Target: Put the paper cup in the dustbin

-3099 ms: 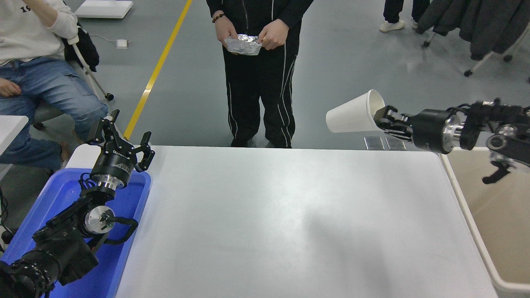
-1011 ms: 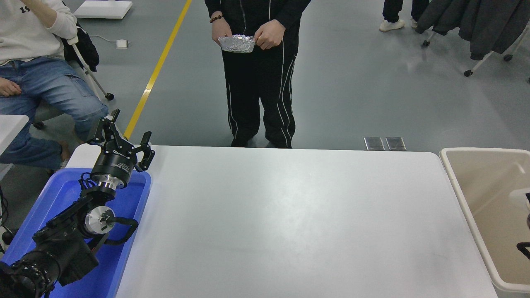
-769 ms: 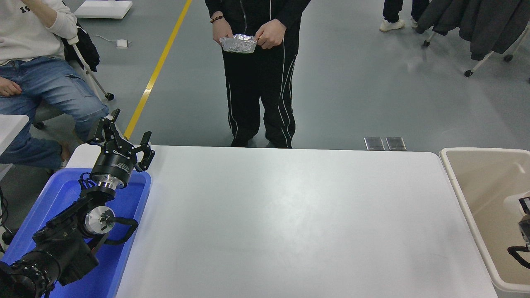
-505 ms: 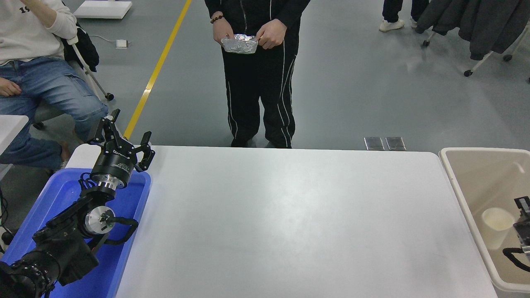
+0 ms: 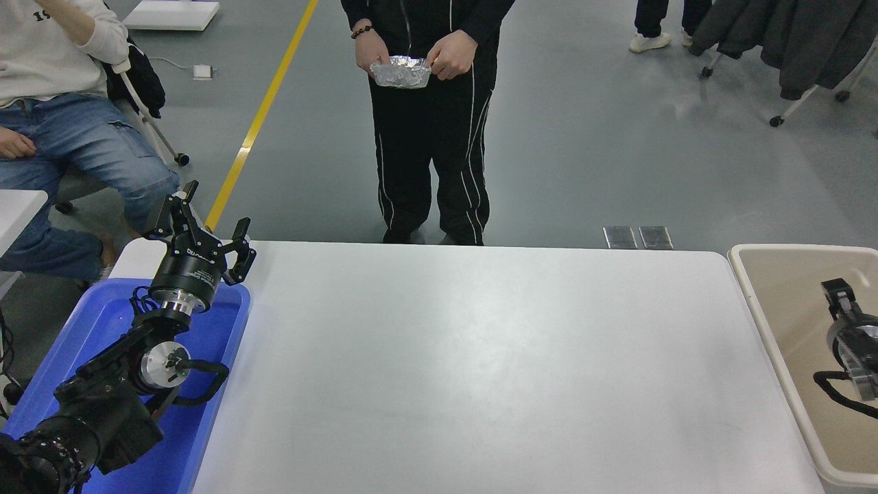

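One big white table [image 5: 480, 357] fills the middle of the room. To its right stands one dustbin [image 5: 761, 322] with beige walls and a thick pale rim. To its left sits one blue tray [image 5: 206, 384].

There are two black robot arms. The left arm rests over the blue tray, bent and pointing away, and the left claw [image 5: 199, 226] at its tip has its fingers spread wide with nothing between them. The right arm comes in from the right edge and hangs inside the dustbin. Only part of the right claw [image 5: 838, 291] shows, pointing slantwise down, so I cannot tell if it is spread or closed.

I cannot see the paper cup anywhere; it is not on the table.

Far beyond the left claw, one person [image 5: 429, 123] stands holding one foil dish [image 5: 401, 72] in both hands. Another person [image 5: 62, 103] sits near the left claw.
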